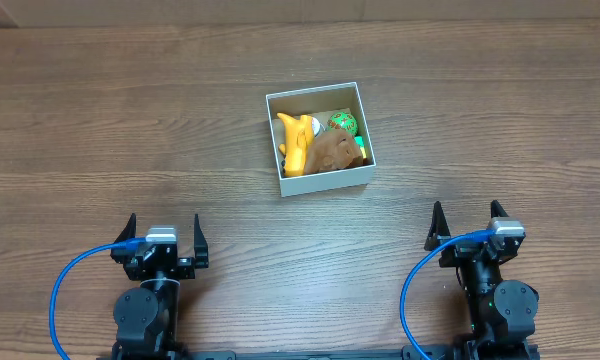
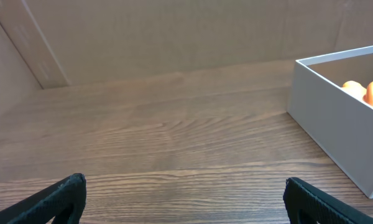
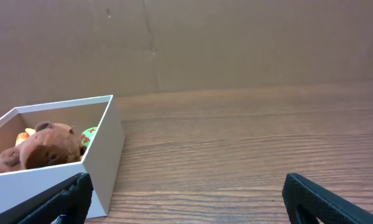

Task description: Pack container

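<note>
The wooden desk (image 1: 130,120) fills the view. The container (image 1: 325,181) stands on it beyond the middle, a little toward the right side, well apart from both arms. The left fingers (image 1: 129,235) and the right fingers (image 1: 436,228) are spread wide and hold nothing. Inside the container lie a brown plush toy (image 1: 332,152), a yellow toy (image 1: 296,140) and a small green ball (image 1: 342,124).

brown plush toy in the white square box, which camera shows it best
The right wrist view: the brown plush toy is closest and largest there, its head showing above the near wall of the white square box. Overhead shows it small, from above. Left wrist shows only the box wall and a yellow toy.
</note>
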